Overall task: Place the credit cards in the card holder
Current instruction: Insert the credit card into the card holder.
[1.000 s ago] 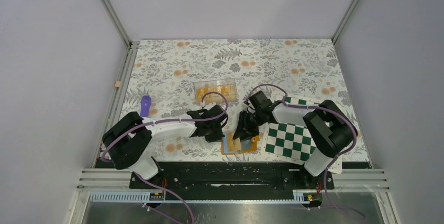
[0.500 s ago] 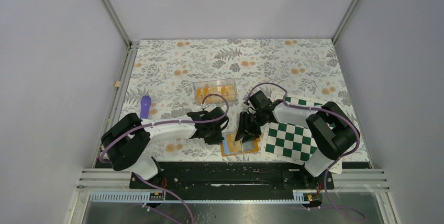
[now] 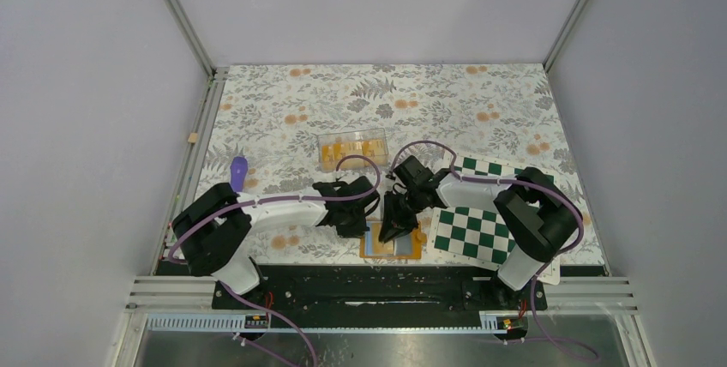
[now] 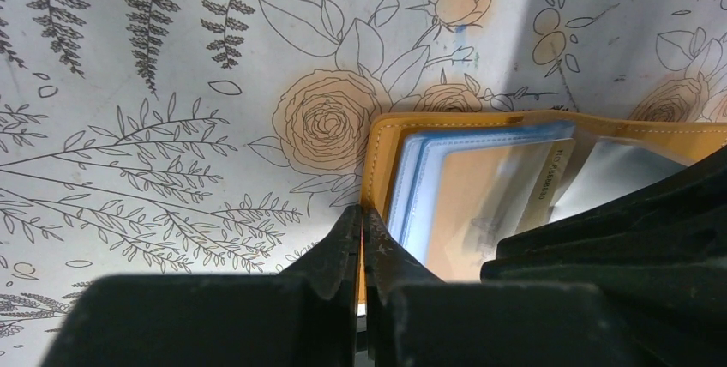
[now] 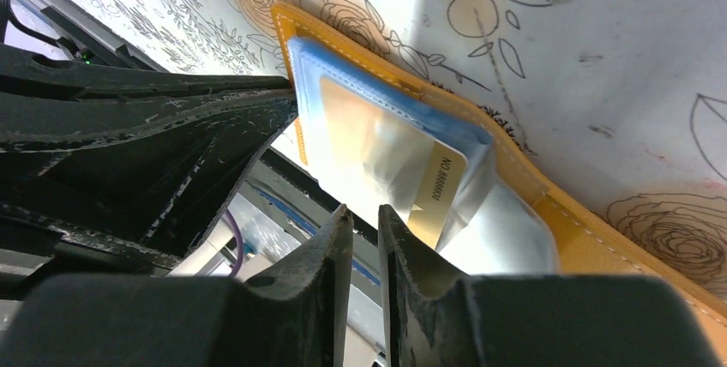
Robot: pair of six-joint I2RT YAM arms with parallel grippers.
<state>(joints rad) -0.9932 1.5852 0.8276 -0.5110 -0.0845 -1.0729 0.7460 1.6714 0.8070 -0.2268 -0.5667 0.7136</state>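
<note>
One card (image 5: 386, 153) sits part-way in holder (image 5: 591, 243); left pincer (image 4: 361, 230) clenched on holder's edge, right pincer (image 5: 364, 217) slightly parted, empty (as far as visible). Next: nudge card fully home.

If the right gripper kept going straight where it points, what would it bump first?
Probably the credit card sticking out of the card holder, just ahead of the right gripper; depth is unclear.

1. The small orange folding card holder (image 3: 413, 248) is lying open on the floral-patterned table (image 3: 514, 110), at its near edge.
2. A thin yellow plastic card (image 5: 386, 157) is sitting in its inner pocket.
3. The green-and-white chequered board (image 3: 474, 231) is lying just right of it.
4. The clear plastic box (image 3: 351, 148) is standing behind it.
</note>
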